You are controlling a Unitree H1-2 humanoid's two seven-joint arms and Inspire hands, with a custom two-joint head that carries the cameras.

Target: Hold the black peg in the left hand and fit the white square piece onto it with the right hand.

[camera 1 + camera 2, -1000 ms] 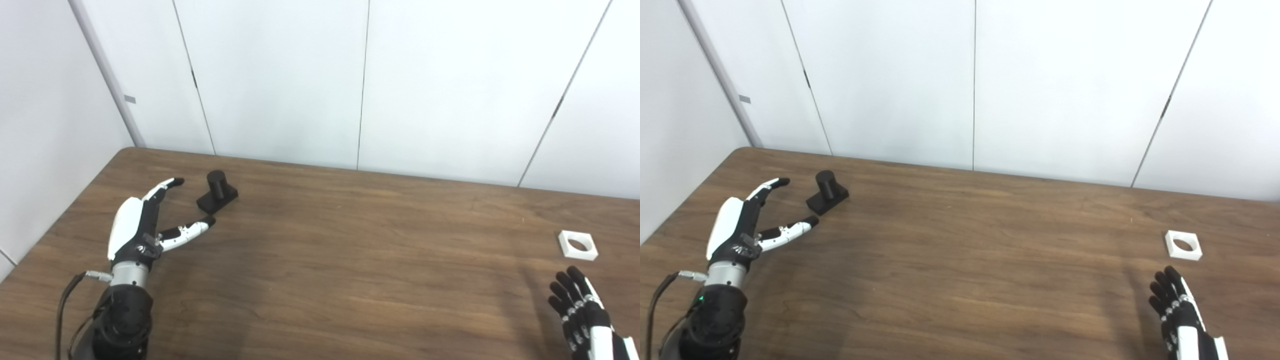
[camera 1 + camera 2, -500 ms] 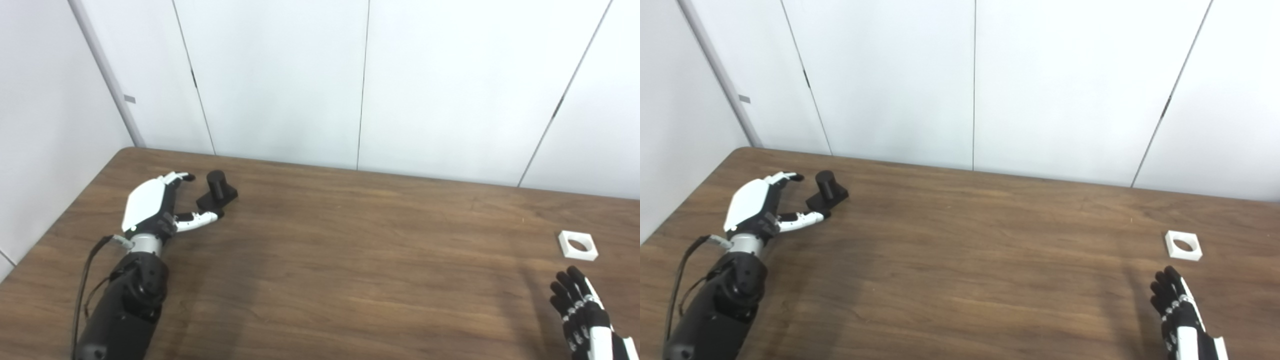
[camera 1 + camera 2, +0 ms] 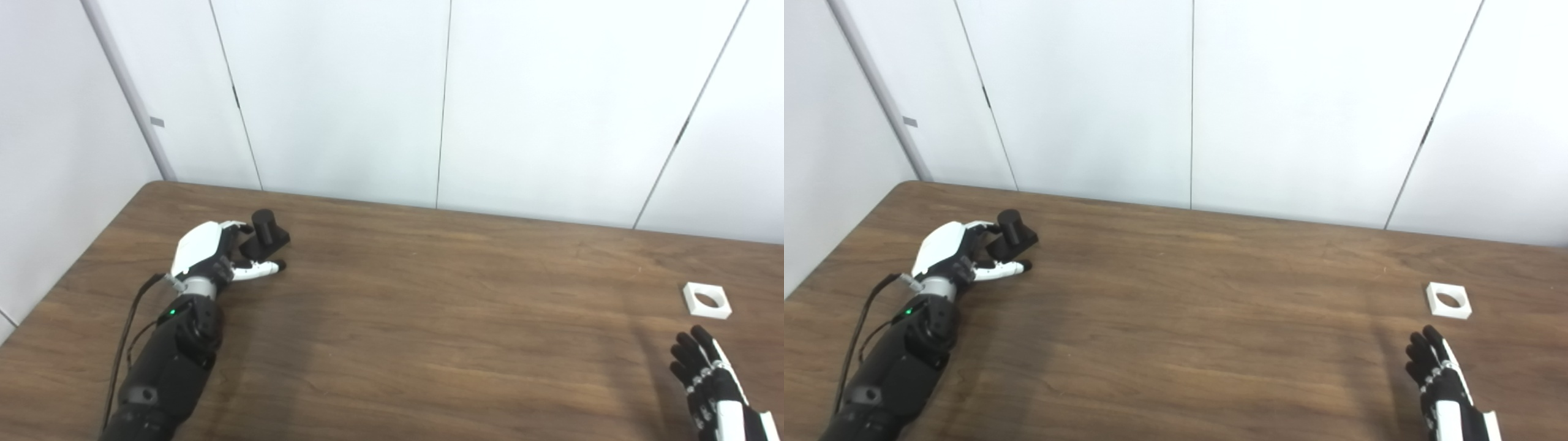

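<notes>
The black peg [image 3: 266,228], a short cylinder on a square base, stands on the wooden table [image 3: 429,294] at the far left. My left hand [image 3: 211,254] lies against its left side, with the fingers behind the base and the thumb [image 3: 264,268] stretched along its front. The fingers are still apart and the peg rests on the table. The white square piece [image 3: 707,301], which has a round hole, lies flat at the far right. My right hand [image 3: 710,380] is open and empty, just short of the white piece, near the table's front edge.
White wall panels [image 3: 441,98] stand right behind the table's far edge. The table's left edge [image 3: 79,263] runs close to my left arm. A black cable [image 3: 125,343] hangs along the left forearm.
My left hand has moved forward and right to the peg, and its fingers and thumb have come in around the base. The peg, the white piece and my right hand have hardly moved.
</notes>
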